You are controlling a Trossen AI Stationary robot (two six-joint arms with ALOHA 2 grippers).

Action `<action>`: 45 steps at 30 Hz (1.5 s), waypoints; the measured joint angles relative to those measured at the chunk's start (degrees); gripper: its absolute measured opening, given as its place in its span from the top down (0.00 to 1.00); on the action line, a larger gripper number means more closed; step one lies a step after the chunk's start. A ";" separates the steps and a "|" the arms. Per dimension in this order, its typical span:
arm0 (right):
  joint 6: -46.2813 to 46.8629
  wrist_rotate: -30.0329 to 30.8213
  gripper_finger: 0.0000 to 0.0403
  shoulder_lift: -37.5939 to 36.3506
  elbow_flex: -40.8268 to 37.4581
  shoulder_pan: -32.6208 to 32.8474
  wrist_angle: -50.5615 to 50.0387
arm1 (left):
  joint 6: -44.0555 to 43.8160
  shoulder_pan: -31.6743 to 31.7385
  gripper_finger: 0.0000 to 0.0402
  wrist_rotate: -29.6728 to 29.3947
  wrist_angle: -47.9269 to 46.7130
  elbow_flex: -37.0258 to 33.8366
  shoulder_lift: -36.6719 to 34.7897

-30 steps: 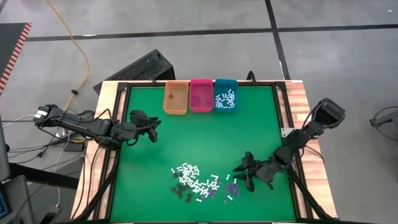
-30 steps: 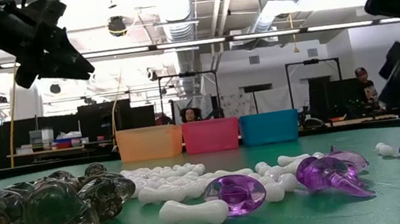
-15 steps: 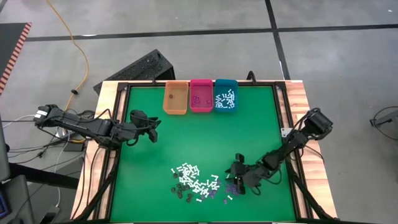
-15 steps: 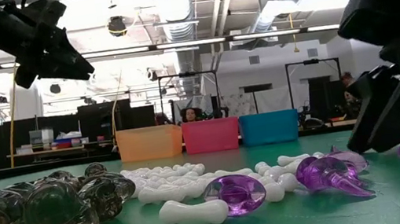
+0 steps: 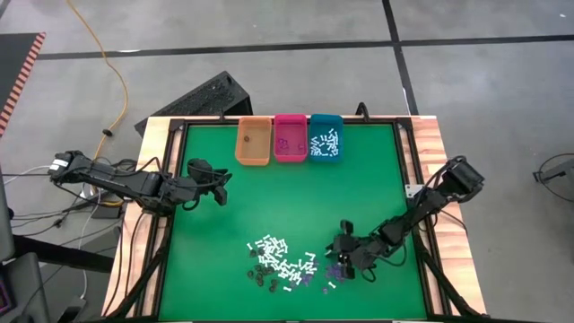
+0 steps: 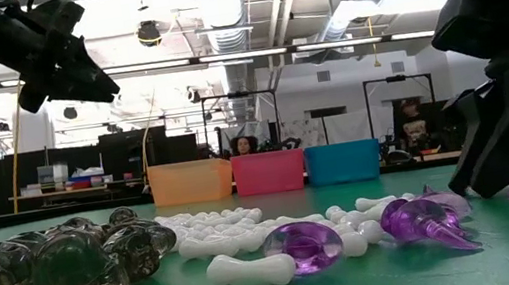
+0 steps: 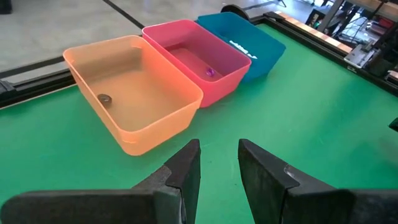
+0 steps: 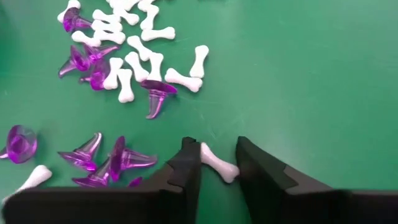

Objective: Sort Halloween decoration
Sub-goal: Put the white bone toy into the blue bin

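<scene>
The Halloween decoration lies in a heap near the table's front: white bones (image 5: 272, 250), purple hats (image 5: 334, 270) and dark clear pieces (image 5: 259, 274). In the low view the dark pieces (image 6: 70, 263) are at the left and the purple hats (image 6: 308, 247) in the middle. My right gripper (image 5: 333, 257) is down at the heap's right side, closing on one white bone (image 8: 216, 162). My left gripper (image 5: 221, 184) hangs open above the table's left part, facing the bins, with nothing between its fingers (image 7: 186, 168). My right gripper has a single white bone between its two fingers, which meet the bone's knobbed ends (image 8: 205, 151), so the bone lies across the gap. The fingers slant down from the table's right side. The bone lies flat on the green mat, apart from the heap.
An orange bin (image 5: 254, 144), a pink bin (image 5: 290, 139) and a teal bin (image 5: 324, 137) stand side by side at the far edge, the orange with one piece inside, the pink with a few and the teal with many. Purple hats (image 8: 99, 158) lie close beside the right fingers. A black frame (image 5: 408, 179) borders the green mat.
My right gripper has sunk to the mat, moved toward the table's left edge up to the heap, and rolled about its own line. Its fingers stand closer together than a second ago. The heap has stayed where it was.
</scene>
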 joint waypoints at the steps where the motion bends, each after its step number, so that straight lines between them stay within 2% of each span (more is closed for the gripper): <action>1: 0.00 -0.10 0.71 0.04 -0.03 -0.22 -0.06 | 0.00 0.00 0.75 0.00 0.01 0.00 -0.01; 7: 0.21 -0.59 0.91 0.02 -0.13 -1.82 -0.27 | 0.00 0.00 0.75 0.42 -0.01 0.00 0.00; 10: 0.20 -0.58 0.96 -0.03 -0.16 -2.75 0.40 | 0.00 0.00 0.75 0.44 -0.01 0.00 0.00; 19: -4.60 2.45 0.95 0.21 -0.36 -5.15 9.50 | 0.08 0.00 0.75 0.46 -0.01 0.00 0.00; 27: -5.20 3.50 0.95 0.06 -0.42 -10.48 13.06 | 0.04 0.00 0.75 0.46 0.03 0.00 -0.02; 34: -11.78 2.26 0.95 -5.48 -0.37 -14.37 13.51 | 0.12 0.00 0.75 0.52 0.00 0.00 -0.01; 37: -12.06 -2.25 0.91 -9.11 -0.31 -14.36 12.46 | 0.09 0.00 0.75 0.61 -0.01 0.00 0.00; 40: -7.94 -7.80 0.85 -11.54 -0.31 -13.32 9.61 | 0.54 -0.01 0.75 1.57 -0.01 0.00 -0.01; 42: -4.95 -8.39 0.81 -11.92 -0.28 -12.18 7.44 | 0.57 0.00 0.75 1.73 -0.05 0.00 -0.01; 45: -4.52 -5.53 0.75 -10.83 -0.27 -10.26 6.20 | 0.59 -0.01 0.75 1.73 -0.08 0.00 -0.01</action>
